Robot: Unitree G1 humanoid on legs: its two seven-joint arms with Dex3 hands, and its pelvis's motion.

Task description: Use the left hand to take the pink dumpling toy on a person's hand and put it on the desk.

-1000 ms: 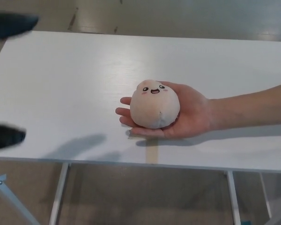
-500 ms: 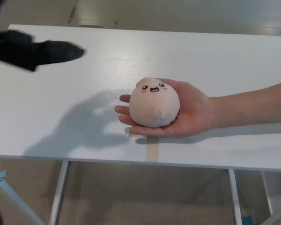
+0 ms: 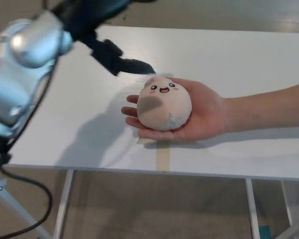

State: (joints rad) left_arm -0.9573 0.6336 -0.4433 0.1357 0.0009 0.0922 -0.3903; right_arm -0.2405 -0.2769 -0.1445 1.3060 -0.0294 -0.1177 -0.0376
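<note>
The pink dumpling toy (image 3: pixel 164 103), round with a small smiling face, rests on a person's open palm (image 3: pixel 202 115) above the white desk (image 3: pixel 229 59). My left hand (image 3: pixel 112 54) reaches in from the upper left; its black fingers (image 3: pixel 134 66) are spread apart and hold nothing. One fingertip hovers just left of and above the toy's top, close to it but apart. The silver forearm fills the left side of the head view. My right hand does not show.
The person's forearm (image 3: pixel 269 109) stretches across the desk from the right edge. The desk's front edge (image 3: pixel 159 172) runs below the toy, with metal legs and the floor beneath it. A cable (image 3: pixel 37 199) hangs at the lower left.
My left arm has swung in from the far left toward the toy, and its fingers now hover beside the toy's top. Toy and person's hand have stayed put.
</note>
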